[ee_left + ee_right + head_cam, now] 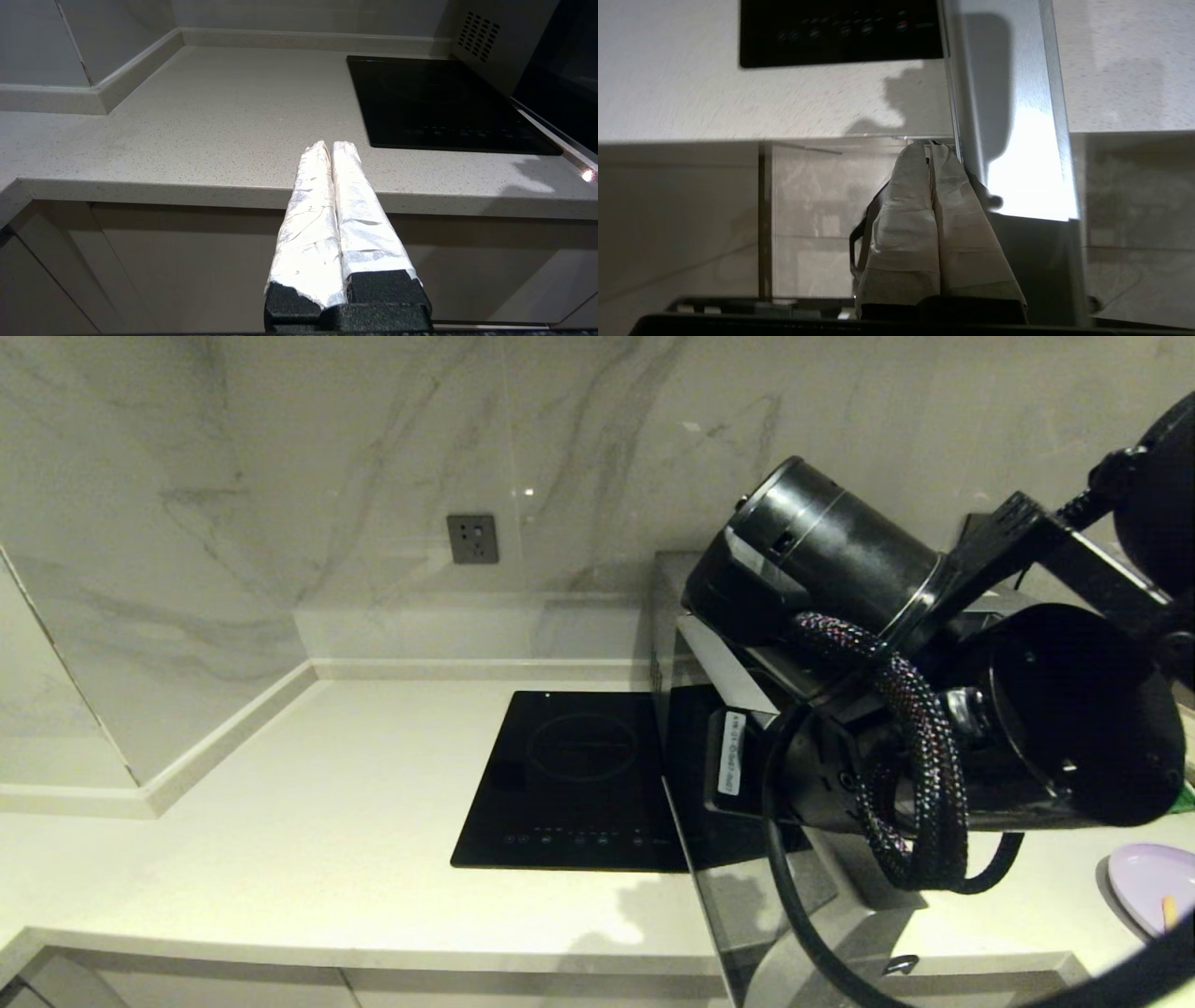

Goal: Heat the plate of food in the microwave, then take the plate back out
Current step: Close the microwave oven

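Only a sliver of the plate of food shows, at the far right edge of the head view: a pale lavender plate lying on the tabletop, with one thin orange fry near its rim and the right arm cutting off the rest. It sits to the right of the microwave, outside it. The microwave itself is mostly hidden behind that arm; its silver left side wall stands against the marble backsplash, and its door is swung open toward the front edge of the tabletop, dark glass above, silver trim along the edge.

In the right wrist view the right hand hangs just past the front edge of the tabletop, its two tape-wrapped fingers pressed flat together with nothing between them. The fingertips lie right beside the silver edge of the open door; whether they touch it cannot be told. The hand's shadow falls on the tabletop beyond.

Left of the microwave, touching or just beside its wall, a flat black induction cooktop is set into the tabletop, and a grey wall socket sits on the backsplash above it.

The left hand is held above the level of the tabletop, pointing almost level across it, its foil-wrapped fingers also closed on nothing.
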Robot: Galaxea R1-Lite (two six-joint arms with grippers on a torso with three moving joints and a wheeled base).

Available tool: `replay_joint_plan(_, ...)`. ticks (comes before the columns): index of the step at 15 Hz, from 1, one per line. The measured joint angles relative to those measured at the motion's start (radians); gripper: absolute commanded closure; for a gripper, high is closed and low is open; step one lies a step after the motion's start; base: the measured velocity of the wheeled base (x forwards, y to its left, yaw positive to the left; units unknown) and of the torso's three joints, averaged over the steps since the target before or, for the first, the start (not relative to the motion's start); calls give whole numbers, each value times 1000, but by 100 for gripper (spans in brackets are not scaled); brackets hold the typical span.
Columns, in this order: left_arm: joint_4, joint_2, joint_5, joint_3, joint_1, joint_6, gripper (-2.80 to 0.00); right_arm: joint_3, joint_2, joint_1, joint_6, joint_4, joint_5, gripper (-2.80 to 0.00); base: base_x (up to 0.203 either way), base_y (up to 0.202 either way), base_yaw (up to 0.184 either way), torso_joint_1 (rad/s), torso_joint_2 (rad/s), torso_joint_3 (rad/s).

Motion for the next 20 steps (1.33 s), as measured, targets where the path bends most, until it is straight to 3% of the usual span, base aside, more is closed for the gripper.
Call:
replay_joint_plan(8, 0, 0, 0, 0, 0, 0, 0, 71, -35, -164, 127, 16, -43, 0, 0, 0, 0, 0, 0, 0)
replay_joint_plan(15, 0, 0, 0, 0, 0, 0, 0, 141, -42, -518, 151, -59, -91, 0, 0, 0, 0, 0, 0, 0)
replay_joint_plan(20, 0, 0, 0, 0, 0, 0, 0, 206, -38, -673, 98, -233, -91, 0, 0, 0, 0, 0, 0, 0)
